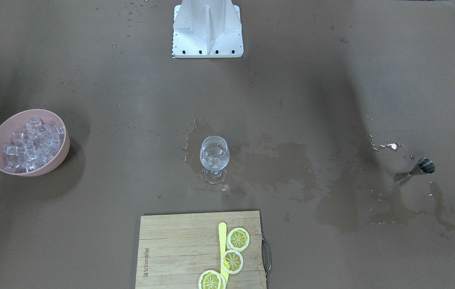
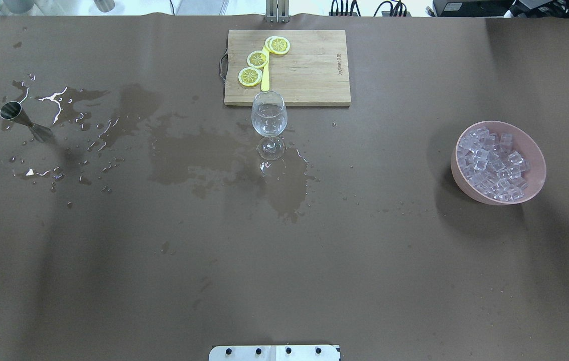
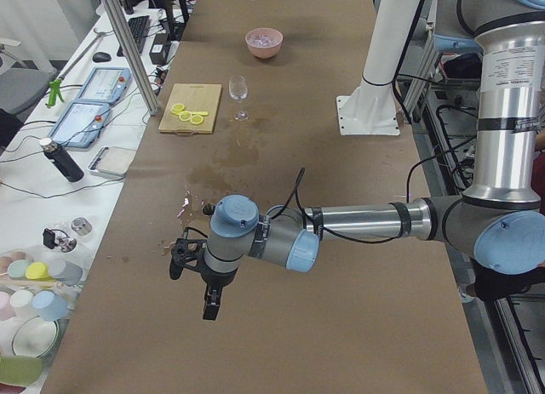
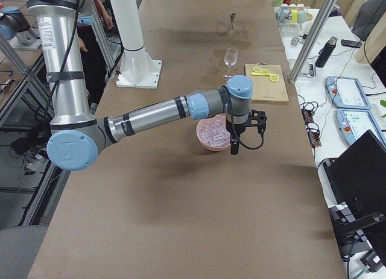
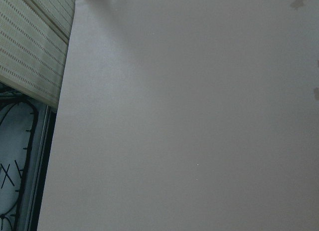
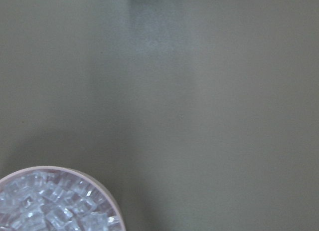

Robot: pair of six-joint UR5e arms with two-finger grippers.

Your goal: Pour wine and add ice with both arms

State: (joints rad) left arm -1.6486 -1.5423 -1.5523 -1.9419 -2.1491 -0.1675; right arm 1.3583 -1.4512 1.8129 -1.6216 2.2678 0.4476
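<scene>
Showing only side-on, left fingers (image 3: 209, 306) and right fingers (image 4: 234, 148): both are spread wide open.

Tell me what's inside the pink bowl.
A heap of clear ice cubes fills the pink bowl. They cover its bottom, so anything underneath is hidden.

Brown table (image 2: 365, 276) bears bowl (image 2: 458, 174), glass (image 2: 269, 120), jigger (image 2: 23, 119), board (image 2: 309, 70).

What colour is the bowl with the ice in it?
Pink, all one plain shade. The bowl, full of ice, shows best in the overhead view.
</scene>
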